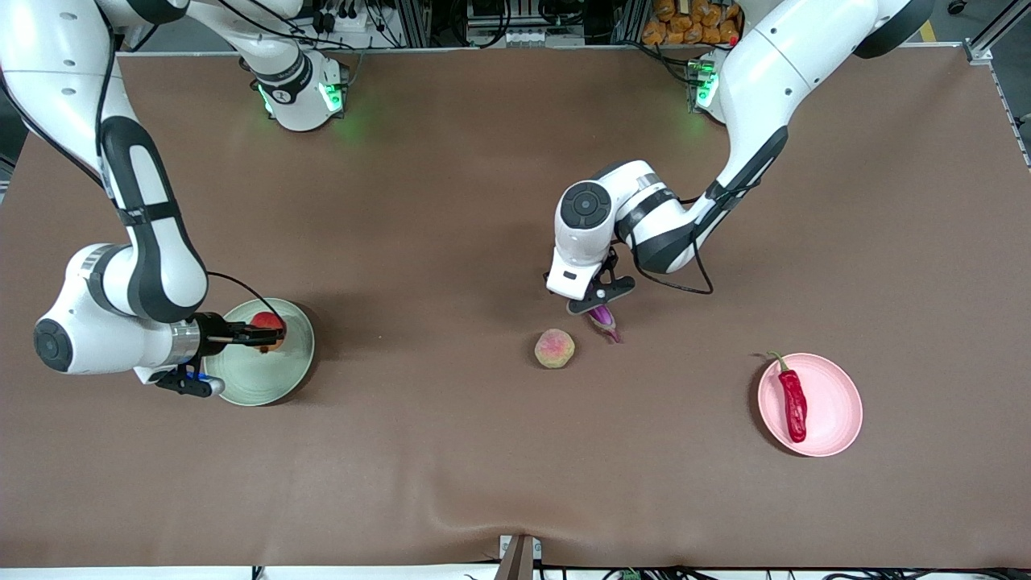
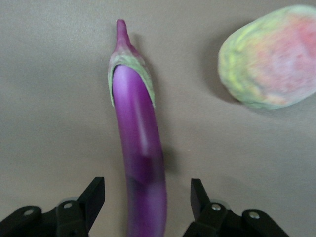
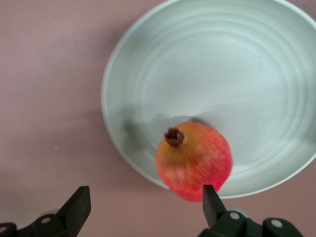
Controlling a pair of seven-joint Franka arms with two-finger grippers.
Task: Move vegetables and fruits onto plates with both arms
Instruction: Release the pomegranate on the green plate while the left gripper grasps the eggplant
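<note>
Eggplant [image 2: 140, 163] lies beside the peach [image 1: 555, 348], between the left gripper's [image 2: 147, 197] wide-spread fingers. Right gripper [image 3: 143, 207], also wide, hovers over the pomegranate [image 3: 194, 160] on the green plate [image 3: 256, 64].

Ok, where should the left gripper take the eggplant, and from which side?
Grip the eggplant across its slim purple body, not the tapered green-capped stem end. It lies flat on the table, so come straight down from above. The left gripper is open, one finger on each side of the body, and the peach lies clear of it.
</note>
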